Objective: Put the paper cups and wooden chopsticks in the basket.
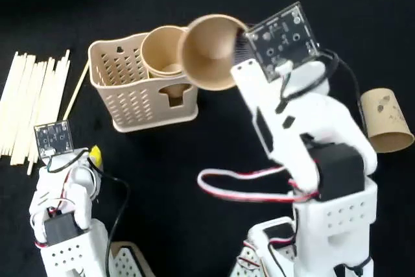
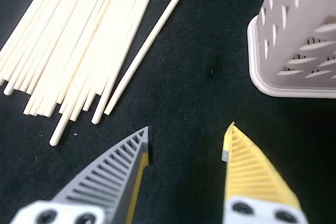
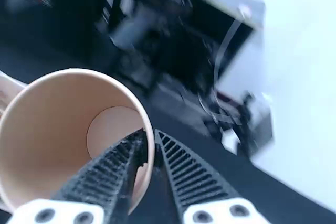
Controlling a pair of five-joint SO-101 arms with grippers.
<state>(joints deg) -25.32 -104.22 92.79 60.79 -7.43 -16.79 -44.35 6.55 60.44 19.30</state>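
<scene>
Three paper cups are plainly showing. The first cup is hanging tilted at the right end of the basket, and the right gripper is clamping its rim, one finger inside and one outside. The second cup is standing inside the basket, possibly nested in another. The third cup is lying on its side on the table, well off to the right. The left gripper is hovering with fingers apart over the table, between the basket and the chopsticks, which are lying in a loose bundle.
</scene>
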